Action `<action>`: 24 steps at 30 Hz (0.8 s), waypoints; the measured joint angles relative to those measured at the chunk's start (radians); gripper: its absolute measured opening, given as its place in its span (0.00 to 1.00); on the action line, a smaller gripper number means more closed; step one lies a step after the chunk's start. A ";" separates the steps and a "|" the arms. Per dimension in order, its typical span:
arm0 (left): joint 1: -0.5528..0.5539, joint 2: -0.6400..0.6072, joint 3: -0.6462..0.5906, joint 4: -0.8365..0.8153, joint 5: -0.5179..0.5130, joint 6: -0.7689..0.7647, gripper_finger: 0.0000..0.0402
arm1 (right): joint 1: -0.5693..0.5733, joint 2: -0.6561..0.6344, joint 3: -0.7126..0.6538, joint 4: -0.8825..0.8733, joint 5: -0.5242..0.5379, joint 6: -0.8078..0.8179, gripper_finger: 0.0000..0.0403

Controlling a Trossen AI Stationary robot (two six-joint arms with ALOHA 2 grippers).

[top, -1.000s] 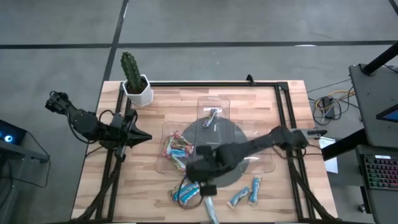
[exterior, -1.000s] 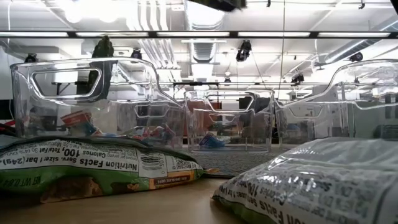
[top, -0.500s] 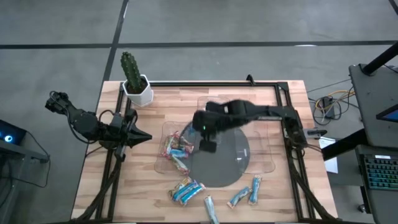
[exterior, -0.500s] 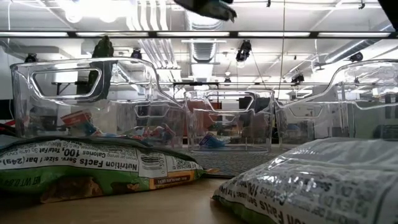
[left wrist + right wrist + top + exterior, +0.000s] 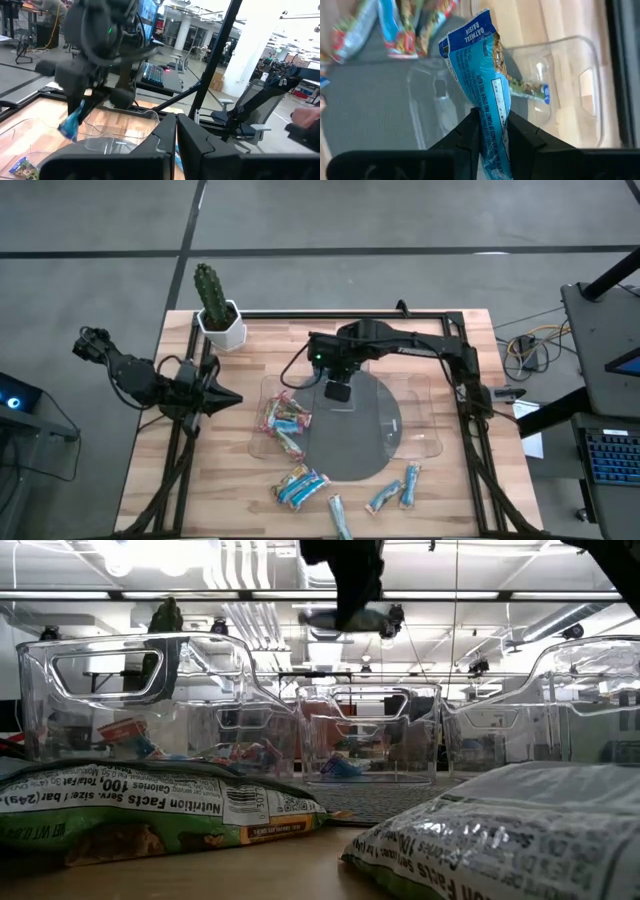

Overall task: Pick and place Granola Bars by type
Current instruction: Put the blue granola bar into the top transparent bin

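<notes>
We log one butcher-block table (image 5: 230, 470) framed by a black rail, wood grain bare along the left side and front left corner. On it sits one round dark grey mat (image 5: 365, 442), flat and matte. Three clear plastic trays (image 5: 428, 442) with moulded handles ring the mat: left, back, right. The left tray holds a heap of bars, count unsure; the back tray holds one bar (image 5: 532, 90); the right tray's contents we cannot make out. One cactus (image 5: 209, 292) in a white pot stands at the back left corner.

Left gripper (image 5: 232, 399) waits at the table's left edge, fingers pressed shut on nothing.

Right gripper (image 5: 338, 391) hangs over the mat's back edge near the back tray, fingers pinched narrowly on one blue oatmeal raisin bar (image 5: 482, 90), glossy crinkled wrapper, dangling clear of the table.

Loose Granola Bars (image 5: 300, 486) along the front edge: a cluster of about three, one near the rim, two more at the right. Open wood lies between them and the mat
</notes>
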 joint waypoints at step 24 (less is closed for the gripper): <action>0.000 -0.007 0.000 0.000 0.000 0.005 0.00 | -0.040 -0.034 -0.367 0.100 -0.081 0.016 0.37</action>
